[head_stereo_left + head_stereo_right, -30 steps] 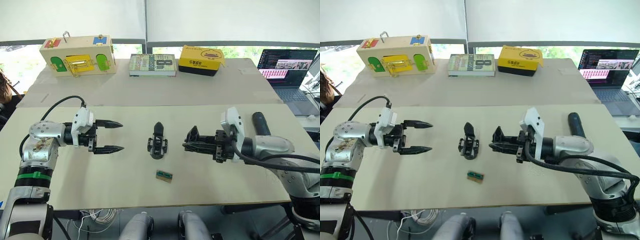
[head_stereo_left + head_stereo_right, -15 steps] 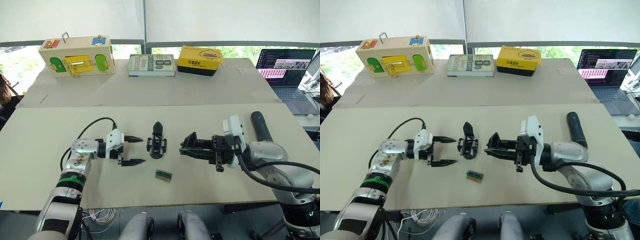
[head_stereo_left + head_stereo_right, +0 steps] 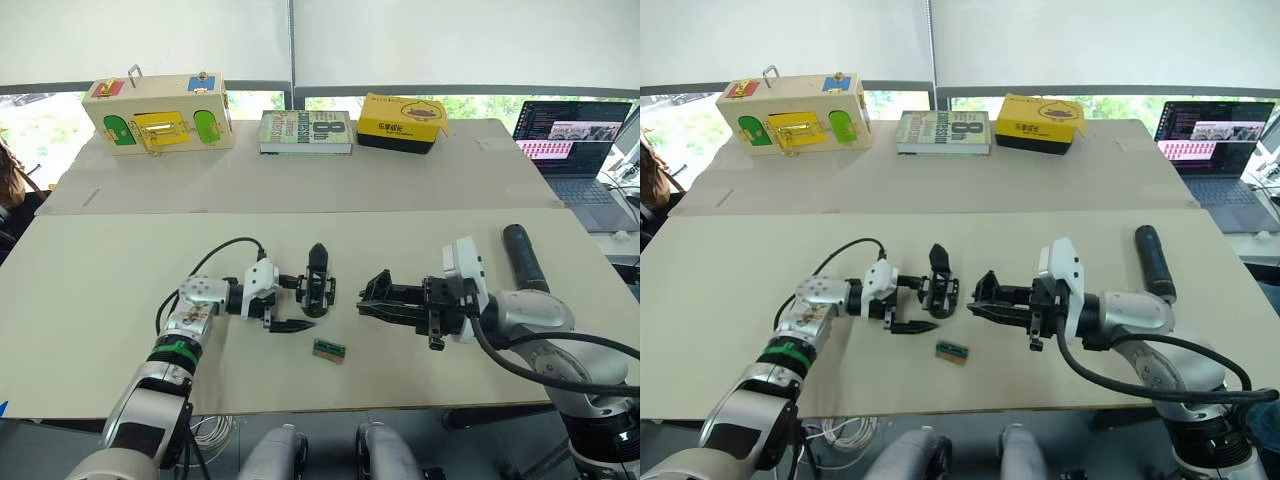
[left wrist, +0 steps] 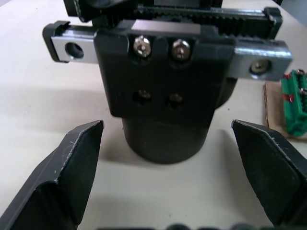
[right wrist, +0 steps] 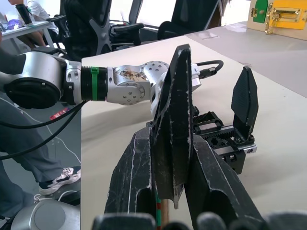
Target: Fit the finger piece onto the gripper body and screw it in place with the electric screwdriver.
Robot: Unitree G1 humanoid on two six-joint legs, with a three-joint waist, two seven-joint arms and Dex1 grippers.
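Black gripper body (image 3: 316, 287) between open left hand (image 3: 297, 303) fingers, right hand (image 3: 370, 297) gripping finger piece (image 5: 173, 125)

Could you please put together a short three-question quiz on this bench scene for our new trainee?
1. True or false: the left gripper is open, its black fingers on either side of the chunky black gripper body with a round base.
2. What does the right gripper hold? A) thick black electric screwdriver B) small black tapered plastic finger piece C) nothing
3. Fill in: the electric screwdriver lies on the ____, beside the robot's right arm.

Key: 1 true; 2 B; 3 table.
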